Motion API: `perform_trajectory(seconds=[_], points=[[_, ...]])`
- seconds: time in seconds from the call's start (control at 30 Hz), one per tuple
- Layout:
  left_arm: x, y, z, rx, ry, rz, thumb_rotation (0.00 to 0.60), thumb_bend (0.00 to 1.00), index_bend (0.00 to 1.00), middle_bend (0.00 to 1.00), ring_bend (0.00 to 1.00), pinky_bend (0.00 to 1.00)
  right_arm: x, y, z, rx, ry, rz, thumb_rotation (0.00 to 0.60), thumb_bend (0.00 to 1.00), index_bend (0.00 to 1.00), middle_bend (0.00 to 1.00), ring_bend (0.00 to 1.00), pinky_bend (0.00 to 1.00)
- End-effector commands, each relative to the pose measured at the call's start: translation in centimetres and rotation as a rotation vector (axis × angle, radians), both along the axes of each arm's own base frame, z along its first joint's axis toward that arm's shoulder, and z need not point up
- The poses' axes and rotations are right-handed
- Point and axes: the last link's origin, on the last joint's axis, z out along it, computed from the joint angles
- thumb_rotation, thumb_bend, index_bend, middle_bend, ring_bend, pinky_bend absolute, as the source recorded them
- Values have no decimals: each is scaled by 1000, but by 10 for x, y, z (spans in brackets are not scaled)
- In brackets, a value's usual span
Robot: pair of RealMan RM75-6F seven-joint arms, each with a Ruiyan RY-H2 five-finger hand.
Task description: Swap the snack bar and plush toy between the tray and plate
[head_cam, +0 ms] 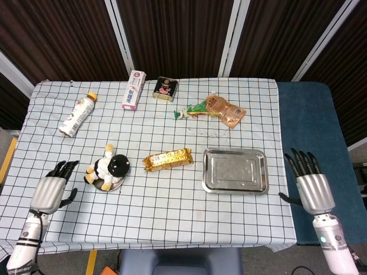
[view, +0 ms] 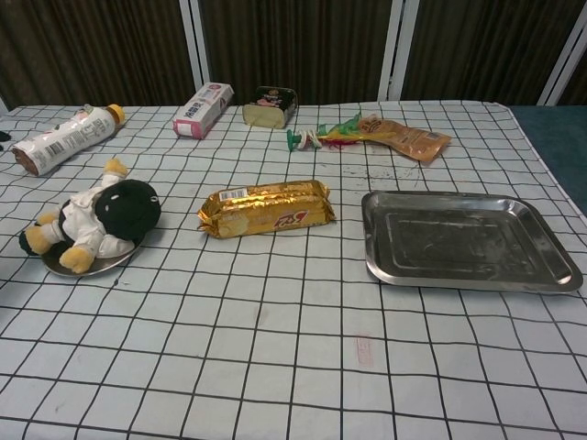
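Head view: snack bar [head_cam: 167,159] flat on the cloth, at 9 o'clock from the tray [head_cam: 235,171]; plush toy [head_cam: 108,168] on the plate [head_cam: 114,185]. Left hand [head_cam: 50,192] at 8 o'clock, right hand [head_cam: 309,186] at 4 o'clock, fingers spread, gripping nothing.

Chest view: same layout, no hands visible.

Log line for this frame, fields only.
snack bar: on cloth, between plate and tray | plush toy: on plate | tray: empty | left hand: open | right hand: open
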Motion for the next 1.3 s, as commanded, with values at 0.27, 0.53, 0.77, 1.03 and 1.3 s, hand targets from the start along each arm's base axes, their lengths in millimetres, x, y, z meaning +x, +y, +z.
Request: perform_trajectory(seconds=[0.27,0.53,0.77,1.03,1.3], points=[[44,25,-50,-142,-80,-36,600,363,0,0,0,169,-19,27,17,-98,-130,26,600,74,0,0,0,0],[48,44,-75,-193,-85,-4,600,353,0,0,0,157,-18,27,17,-69,-147,40,600,74,0,0,0,0],[42,62,-92,-225,-76,44,600,354,0,0,0,153,-18,27,15,-50,-157,45,600,74,0,0,0,0],[32,73,-103,-251,-58,98,600,353,0,0,0,153,-18,27,14,-40,-169,54,600,74,0,0,0,0],[24,84,-116,-119,-5,38,600,359,98,148,132,301,-18,28,14,-29,-183,67,600,74,9,0,0,0]])
